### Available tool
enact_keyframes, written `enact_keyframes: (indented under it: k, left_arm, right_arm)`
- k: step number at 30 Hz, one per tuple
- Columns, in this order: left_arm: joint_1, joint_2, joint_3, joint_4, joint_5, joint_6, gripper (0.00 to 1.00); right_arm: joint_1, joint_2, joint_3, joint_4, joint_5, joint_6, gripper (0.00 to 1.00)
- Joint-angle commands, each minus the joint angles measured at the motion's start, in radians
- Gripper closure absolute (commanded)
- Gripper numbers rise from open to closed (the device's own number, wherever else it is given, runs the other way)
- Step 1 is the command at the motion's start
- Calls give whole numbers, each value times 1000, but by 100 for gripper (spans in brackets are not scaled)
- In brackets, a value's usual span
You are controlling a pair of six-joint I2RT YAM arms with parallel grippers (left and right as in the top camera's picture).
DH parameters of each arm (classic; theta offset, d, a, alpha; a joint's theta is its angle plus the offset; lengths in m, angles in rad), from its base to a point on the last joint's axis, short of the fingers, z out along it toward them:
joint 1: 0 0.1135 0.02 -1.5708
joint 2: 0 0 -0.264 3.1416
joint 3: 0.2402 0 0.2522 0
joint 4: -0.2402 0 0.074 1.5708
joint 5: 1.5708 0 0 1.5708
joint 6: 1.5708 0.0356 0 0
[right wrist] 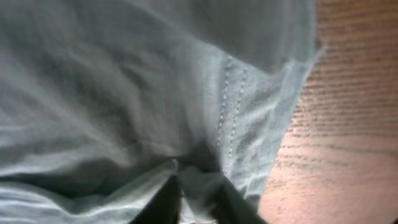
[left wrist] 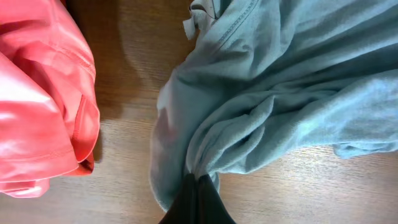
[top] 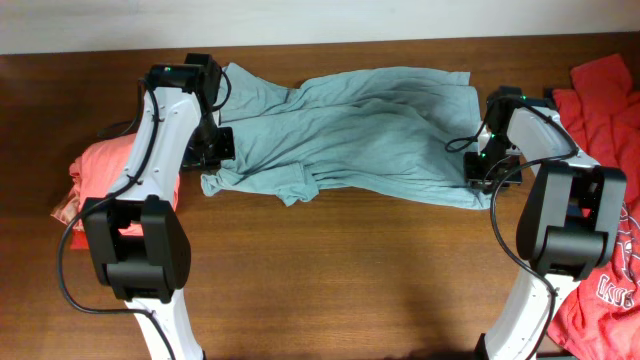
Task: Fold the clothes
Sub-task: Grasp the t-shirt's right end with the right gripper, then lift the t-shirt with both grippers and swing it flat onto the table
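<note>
- We are gripping the shirt, spread across the table from 9 o'clock to 3 o'clock. The left gripper is clamped on its 9 o'clock edge, the right gripper on its 3 o'clock hem.
- We are aiming to lift both ends evenly, so the fold lands flat.

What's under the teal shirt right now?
Wooden table shows around the teal shirt. The coral garment lies beside it, apart. The left end effector and right end effector pinch its ends; anything beneath its middle is covered.
</note>
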Motion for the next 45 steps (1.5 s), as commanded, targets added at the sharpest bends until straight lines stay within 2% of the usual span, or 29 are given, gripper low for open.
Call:
enact_keyframes:
  k: [1,6,10,21,28,34,40,45]
  left_arm:
    - [1,-12,8,-1,0,-6,100]
    - [1,-14,9,-2,12,-5,100]
    - [2,-37,27,-10,51,22,100]
    - [27,-243,125,-55,53,28,100]
    - [123,-447,152,-54,62,27,100]
    - [194,-623,162,-6,109,23,100]
    - [193,-677,161,54,109,23,100]
    - [190,-589,158,105,120,23,100]
  right_arm:
    - [-6,5,-6,-1,-4,3,96]
    - [-6,-24,0,-14,-4,3,96]
    - [-6,-114,48,-52,-4,3,96]
    - [-22,-553,141,-121,34,10,96]
    - [-122,-863,141,-113,37,52,96]
    - [-158,-1043,167,-102,37,59,96]
    - [-157,-1036,189,-100,24,59,96]
    - [-156,-875,189,-93,-76,37,96]
